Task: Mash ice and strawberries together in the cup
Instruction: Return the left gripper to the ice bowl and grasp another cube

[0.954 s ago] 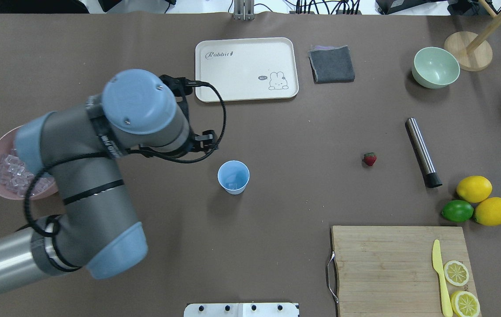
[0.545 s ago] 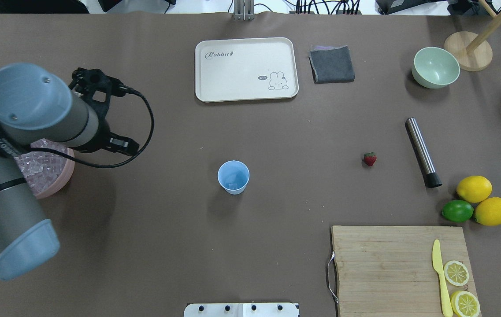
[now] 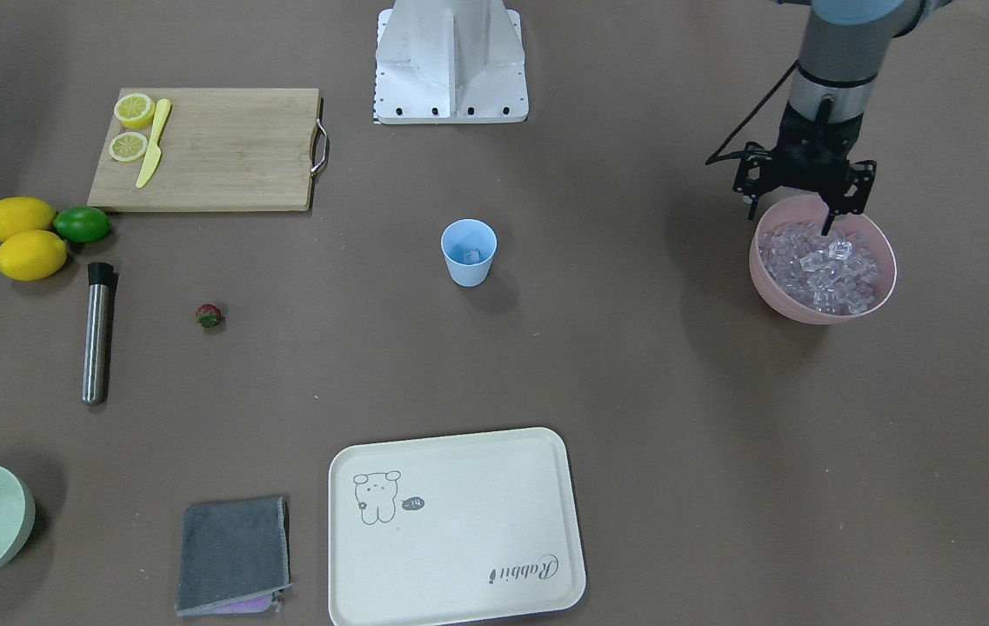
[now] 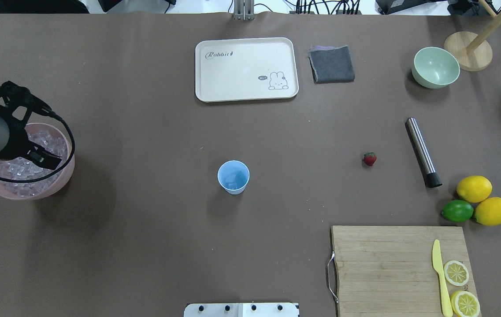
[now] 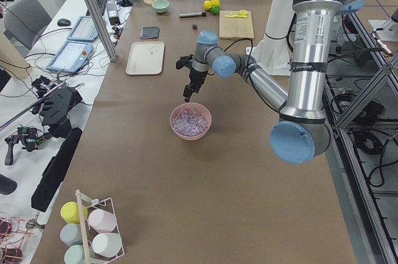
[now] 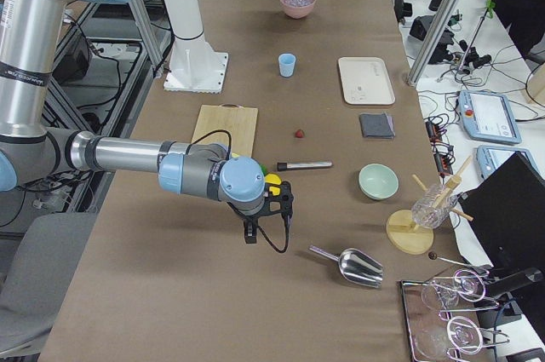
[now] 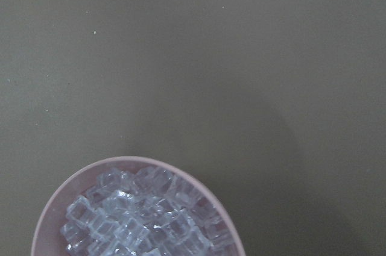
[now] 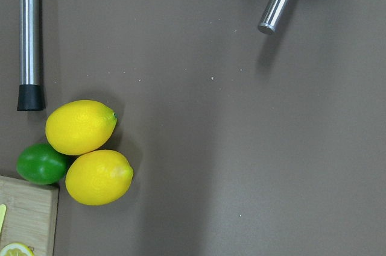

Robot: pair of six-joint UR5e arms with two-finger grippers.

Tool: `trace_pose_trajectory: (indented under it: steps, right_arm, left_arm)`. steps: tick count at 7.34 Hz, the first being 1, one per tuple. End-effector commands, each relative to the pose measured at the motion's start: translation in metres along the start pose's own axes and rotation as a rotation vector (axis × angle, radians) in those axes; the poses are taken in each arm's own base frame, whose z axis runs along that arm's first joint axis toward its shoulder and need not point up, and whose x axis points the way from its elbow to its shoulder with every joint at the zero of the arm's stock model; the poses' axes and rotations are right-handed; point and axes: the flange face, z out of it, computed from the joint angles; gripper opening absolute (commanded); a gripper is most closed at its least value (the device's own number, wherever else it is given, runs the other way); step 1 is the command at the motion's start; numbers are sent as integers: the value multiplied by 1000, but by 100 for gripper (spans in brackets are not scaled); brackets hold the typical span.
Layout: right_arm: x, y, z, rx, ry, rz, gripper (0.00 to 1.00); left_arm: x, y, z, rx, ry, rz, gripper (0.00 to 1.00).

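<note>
A robotics laboratory is indicated. A left arm (image 5: 311, 59) and a right arm (image 6: 128, 158) of industrial type are mounted at a white pedestal (image 3: 451, 61) beside a bare brown table (image 4: 144, 242). Beyond the left gripper (image 5: 186, 95), away from the pedestal, a bench (image 5: 37, 77) is seen with control tablets (image 5: 69, 56), a keyboard (image 5: 99, 0), cables and spare hardware (image 5: 56, 105). An aluminium post (image 5: 93, 15) stands between gripper and bench. An office chair (image 5: 28, 15) is placed further out.

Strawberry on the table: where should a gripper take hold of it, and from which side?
From straight above, most likely, pinching across the red body of the strawberry. It lies small and low on the table, well apart from the steel cylinder, so both flanks are free.
</note>
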Motion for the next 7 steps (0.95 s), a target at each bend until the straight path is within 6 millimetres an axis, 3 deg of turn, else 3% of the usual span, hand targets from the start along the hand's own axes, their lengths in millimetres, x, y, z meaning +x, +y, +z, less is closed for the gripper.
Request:
trace_pose_trajectory:
  steps: [1,3,5,7]
  right_arm:
    - [0,1,0,1,-7,1,100]
    - [0,1,0,1,-8,1,100]
    - [-1,0,0,1,-8,1,100]
    - [-1,-1,0,2,-8,1,100]
  left_arm:
    - [-61,13,26,-26,8,47,92]
    - [-69,19,35,-75,66,5,89]
    - [-76,25,62,-127,53,-82,84]
    - [-75,30,64,-151,72,-135,81]
